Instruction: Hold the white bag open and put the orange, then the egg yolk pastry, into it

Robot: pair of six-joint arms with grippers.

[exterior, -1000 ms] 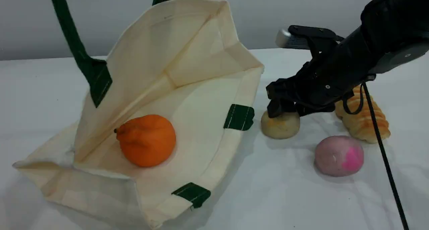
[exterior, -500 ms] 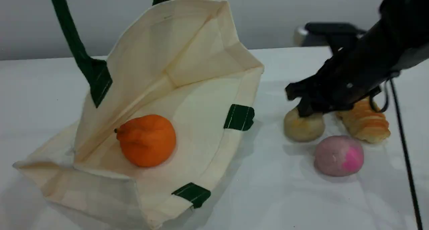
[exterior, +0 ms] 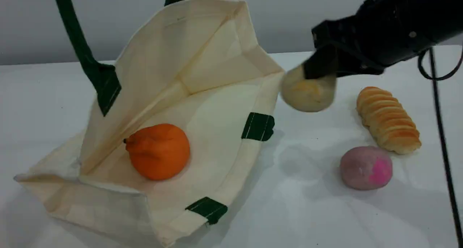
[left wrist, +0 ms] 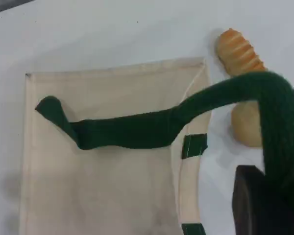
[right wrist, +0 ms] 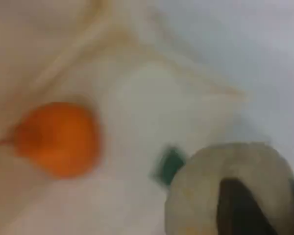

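The white bag (exterior: 202, 96) lies on the table with its mouth held wide, one dark green handle (exterior: 77, 42) pulled taut out of the top of the scene view. The orange (exterior: 158, 151) rests inside it. In the left wrist view my left gripper (left wrist: 269, 196) is shut on that green handle (left wrist: 137, 129) above the bag (left wrist: 103, 186). My right gripper (exterior: 318, 72) is shut on the egg yolk pastry (exterior: 308, 92), which hangs above the table just right of the bag's rim. The blurred right wrist view shows the pastry (right wrist: 206, 191) against a dark fingertip (right wrist: 240, 208), with the orange (right wrist: 56, 137) beyond.
A golden ridged bread roll (exterior: 387, 119) and a pink-purple ball (exterior: 366, 167) lie on the white table right of the bag. A black cable (exterior: 443, 139) hangs from the right arm across that side. The bread roll (left wrist: 237, 49) also shows in the left wrist view.
The right gripper closed on the pastry, dragged it right toward the bread roll, then lifted it up and left toward the bag's rim. Bag, orange and left handle have not moved.
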